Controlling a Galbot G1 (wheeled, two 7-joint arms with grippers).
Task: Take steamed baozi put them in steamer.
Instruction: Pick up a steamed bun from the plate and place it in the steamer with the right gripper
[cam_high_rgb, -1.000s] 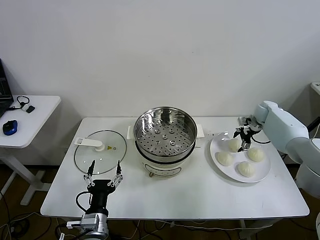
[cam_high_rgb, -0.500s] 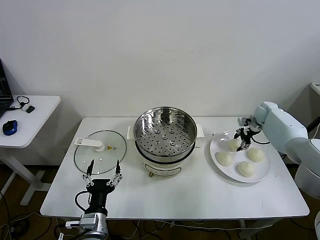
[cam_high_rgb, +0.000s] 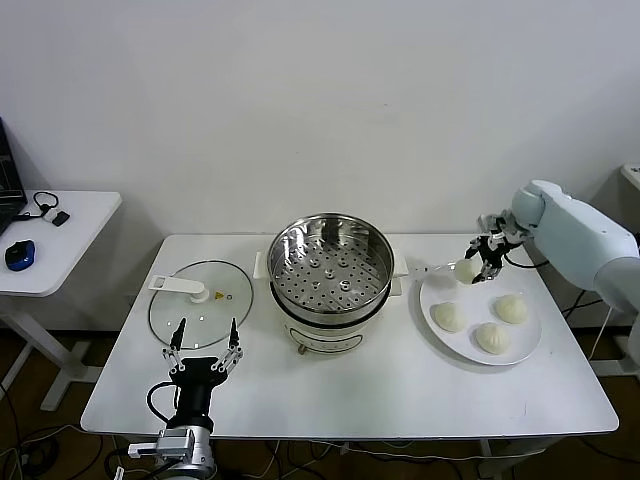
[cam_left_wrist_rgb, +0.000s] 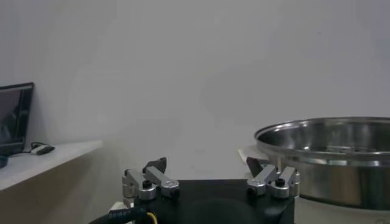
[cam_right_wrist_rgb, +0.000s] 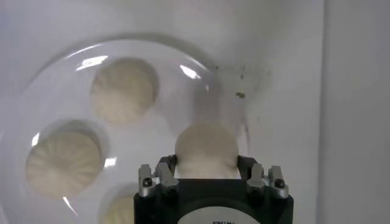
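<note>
right wrist view: baozi (cam_right_wrist_rgb: 206, 146) between right gripper (cam_right_wrist_rgb: 207, 176) fingers.

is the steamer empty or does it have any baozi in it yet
Empty. The steamer shows only its bare perforated tray. Three baozi sit on the plate; the right gripper holds the fourth above the plate.

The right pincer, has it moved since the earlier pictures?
Yes. The right pincer, shut on a baozi, has risen off the white plate and sits slightly nearer the steamer.
</note>
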